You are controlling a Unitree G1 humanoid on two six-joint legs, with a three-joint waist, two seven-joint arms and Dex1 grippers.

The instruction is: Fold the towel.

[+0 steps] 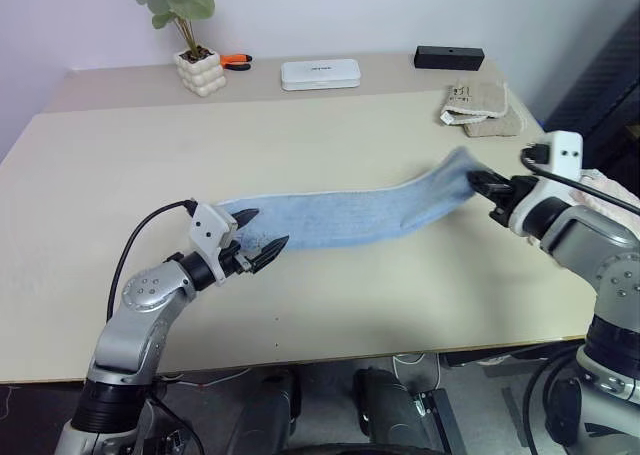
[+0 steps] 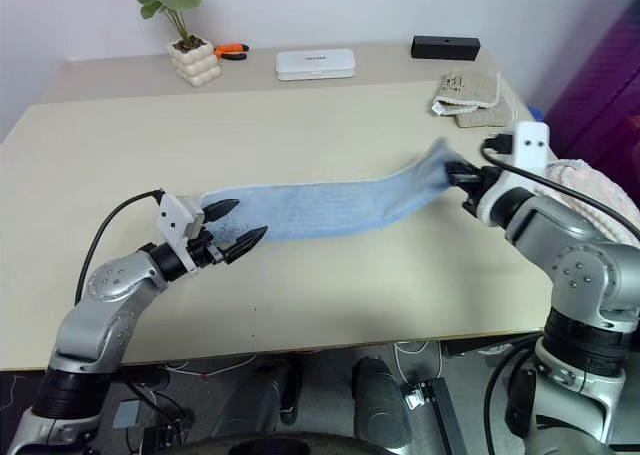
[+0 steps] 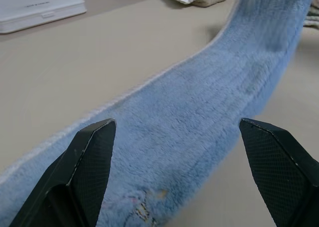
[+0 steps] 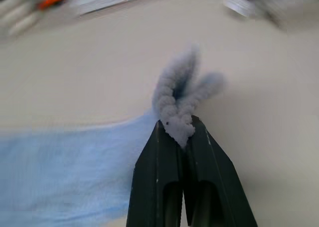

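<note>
The light blue towel (image 1: 350,215) stretches in a long band across the table (image 1: 300,145). Its left end lies flat, and its right end is lifted off the surface. My right gripper (image 1: 483,185) is shut on that raised right end, and a bunch of cloth (image 4: 182,100) sticks out past its fingertips. My left gripper (image 1: 262,237) hovers open at the towel's left end, one finger (image 3: 92,157) above the cloth (image 3: 209,102) and the other by its near edge, without pinching it. A tiny dark mark (image 3: 142,207) shows near that end.
A beige folded cloth (image 1: 480,107) lies at the back right. Along the far edge stand a potted plant (image 1: 195,55), an orange-handled tool (image 1: 237,61), a white flat case (image 1: 320,73) and a black box (image 1: 449,57). A pink and cream towel (image 2: 590,190) sits beside my right arm.
</note>
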